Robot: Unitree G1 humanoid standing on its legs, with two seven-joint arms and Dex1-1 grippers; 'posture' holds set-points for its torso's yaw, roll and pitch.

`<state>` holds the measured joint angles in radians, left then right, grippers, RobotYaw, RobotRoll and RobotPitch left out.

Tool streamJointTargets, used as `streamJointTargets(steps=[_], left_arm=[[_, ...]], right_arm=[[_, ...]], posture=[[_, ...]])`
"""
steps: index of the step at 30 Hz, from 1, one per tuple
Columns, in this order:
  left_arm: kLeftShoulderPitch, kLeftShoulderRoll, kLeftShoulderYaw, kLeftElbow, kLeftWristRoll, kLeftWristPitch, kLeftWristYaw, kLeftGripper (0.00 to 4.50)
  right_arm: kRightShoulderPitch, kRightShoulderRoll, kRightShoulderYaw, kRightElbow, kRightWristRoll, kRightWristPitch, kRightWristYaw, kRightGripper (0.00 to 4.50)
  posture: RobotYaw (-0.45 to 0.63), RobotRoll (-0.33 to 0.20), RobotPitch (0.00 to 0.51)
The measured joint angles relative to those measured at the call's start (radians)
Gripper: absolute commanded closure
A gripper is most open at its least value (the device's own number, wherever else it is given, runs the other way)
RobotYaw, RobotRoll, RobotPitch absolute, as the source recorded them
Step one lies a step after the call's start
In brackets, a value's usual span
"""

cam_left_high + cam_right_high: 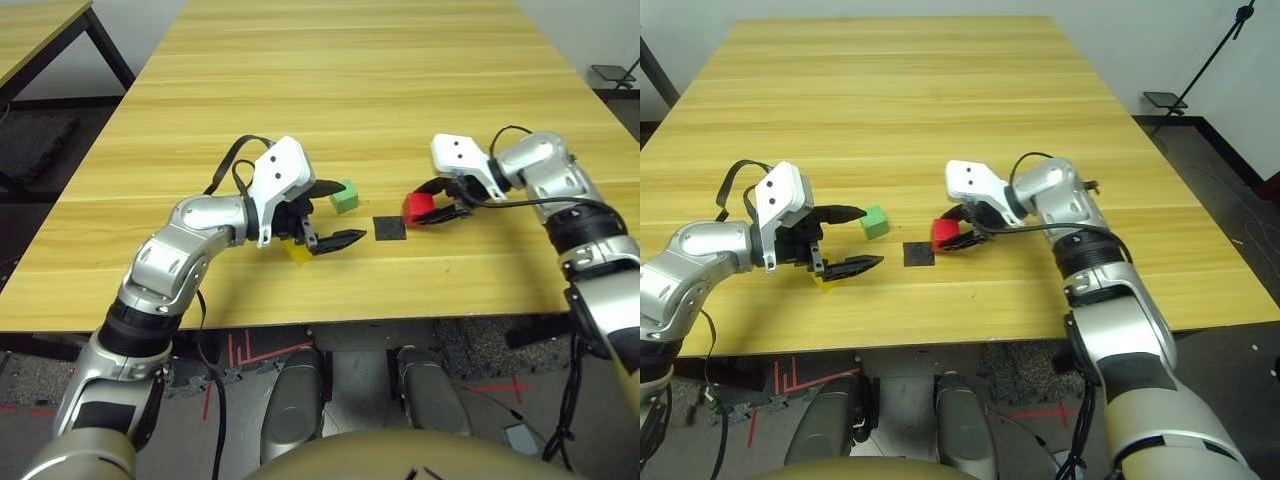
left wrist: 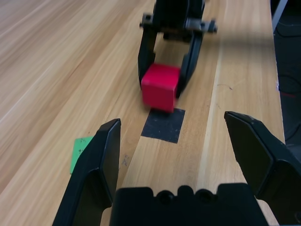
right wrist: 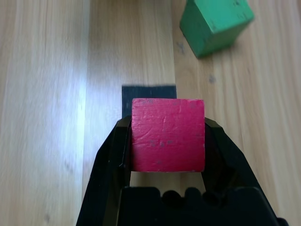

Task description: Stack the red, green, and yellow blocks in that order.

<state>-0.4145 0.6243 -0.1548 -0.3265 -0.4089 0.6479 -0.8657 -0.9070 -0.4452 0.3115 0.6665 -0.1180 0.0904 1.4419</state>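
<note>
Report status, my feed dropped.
Right gripper shut on red block, beside black patch. Left gripper open near green block, yellow block. Nothing blocking.

- Pale wood-grain tabletop [image 1: 400, 70], smooth, faintly sheened.
- Matt red block [image 3: 168, 134], paint lightly scuffed.
- Matt green block [image 3: 215, 23], speckled with wear.
- Flat matt black patch [image 1: 389, 229].
- Glossy silver forearms; black plastic-looking fingers [image 2: 101, 160].

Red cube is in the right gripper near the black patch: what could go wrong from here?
1. The right gripper holds the red block by two faces; set down crooked on the black patch, it may make a poor base.
2. The green block lies close to the patch and may get nudged.
3. The open left gripper hangs over the yellow block, near the patch: arms may crowd.
</note>
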Motion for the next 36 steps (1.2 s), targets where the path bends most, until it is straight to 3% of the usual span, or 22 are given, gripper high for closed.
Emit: streamJointTargets(steps=[22, 23, 26, 28, 36], left_arm=[[0.05, 0.0, 0.022, -0.04, 0.006, 0.03, 0.074, 0.0], [0.047, 0.0, 0.022, -0.039, 0.008, 0.03, 0.076, 0.0], [0.032, 0.0, 0.022, -0.029, 0.017, 0.029, 0.083, 0.0], [0.004, 0.002, 0.019, 0.01, 0.038, 0.028, 0.083, 0.0], [-0.083, -0.01, -0.006, 0.124, 0.085, 0.01, 0.065, 0.0]], right_arm=[[-0.03, 0.022, 0.08, 0.047, -0.037, -0.023, -0.006, 2.45], [-0.03, 0.022, 0.082, 0.056, -0.039, -0.03, -0.005, 1.73], [-0.029, 0.022, 0.082, 0.075, -0.038, -0.045, -0.005, 0.91], [-0.028, 0.029, 0.07, 0.085, -0.017, -0.056, 0.006, 0.07], [-0.068, -0.025, -0.049, 0.046, 0.125, -0.014, 0.084, 0.07]], posture=[[0.42, -0.208, 0.104], [0.42, -0.208, 0.104], [0.4, -0.192, 0.096], [0.39, -0.186, 0.093], [0.34, -0.155, 0.072]])
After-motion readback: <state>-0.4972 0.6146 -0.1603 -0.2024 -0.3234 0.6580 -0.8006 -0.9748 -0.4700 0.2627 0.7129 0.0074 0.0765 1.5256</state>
